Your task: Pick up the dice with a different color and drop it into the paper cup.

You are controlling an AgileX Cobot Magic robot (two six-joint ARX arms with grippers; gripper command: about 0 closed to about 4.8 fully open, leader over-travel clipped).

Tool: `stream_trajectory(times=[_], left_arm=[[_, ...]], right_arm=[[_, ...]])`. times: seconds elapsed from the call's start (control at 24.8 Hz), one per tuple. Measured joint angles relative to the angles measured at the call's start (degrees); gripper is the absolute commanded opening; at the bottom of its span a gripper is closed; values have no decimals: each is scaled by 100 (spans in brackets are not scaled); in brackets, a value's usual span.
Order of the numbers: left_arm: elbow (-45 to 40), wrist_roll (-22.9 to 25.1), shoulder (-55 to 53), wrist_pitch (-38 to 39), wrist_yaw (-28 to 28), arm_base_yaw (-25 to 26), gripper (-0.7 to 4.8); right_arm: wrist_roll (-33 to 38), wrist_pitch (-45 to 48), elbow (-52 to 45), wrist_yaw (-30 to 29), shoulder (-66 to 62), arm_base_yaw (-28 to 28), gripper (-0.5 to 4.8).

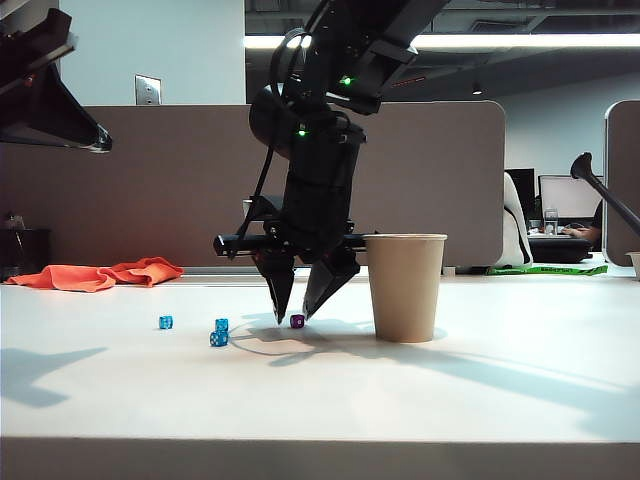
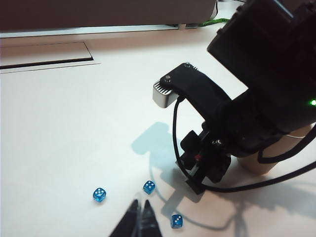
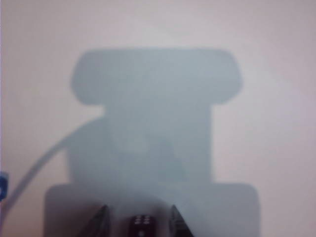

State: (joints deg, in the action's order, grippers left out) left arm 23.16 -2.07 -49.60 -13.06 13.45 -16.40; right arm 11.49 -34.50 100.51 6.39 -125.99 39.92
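1. An office: a white table [image 1: 500, 390] in front of a grey-brown partition, with desks and monitors far behind on the right.
2. One tan paper cup [image 1: 405, 287] stands upright on the table, right of centre in the exterior view.
3. One orange cloth [image 1: 98, 274] lies crumpled at the table's far left.
4. Three blue dice [image 1: 219, 332] lie left of centre: one alone, two lined up one behind the other, apart on the table.
5. One purple die [image 1: 297, 321] rests on the table, near the cup's left side, apart from it.
6. The right gripper [image 1: 297, 308] points down at a slant over the purple die, jaws apart, one fingertip on each side of it, tips near the tabletop. Whether they touch the die cannot be told.
7. The right wrist view is blurred; only the fingertips, the die between them, a big shadow and part of a blue die at the left edge show.
8. The left gripper [image 2: 139, 211] is cut off by the frame edge; its two fingertips sit close together, holding nothing.
9. The cup is mostly hidden behind the right arm in the left wrist view.
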Motion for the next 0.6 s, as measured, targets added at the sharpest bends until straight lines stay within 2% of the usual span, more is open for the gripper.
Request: stream_trajectory(times=[0.6], left_arm=[[0, 0, -2, -44, -2, 0, -6]], right_arm=[[2, 4, 2, -2, -46, -33, 157]])
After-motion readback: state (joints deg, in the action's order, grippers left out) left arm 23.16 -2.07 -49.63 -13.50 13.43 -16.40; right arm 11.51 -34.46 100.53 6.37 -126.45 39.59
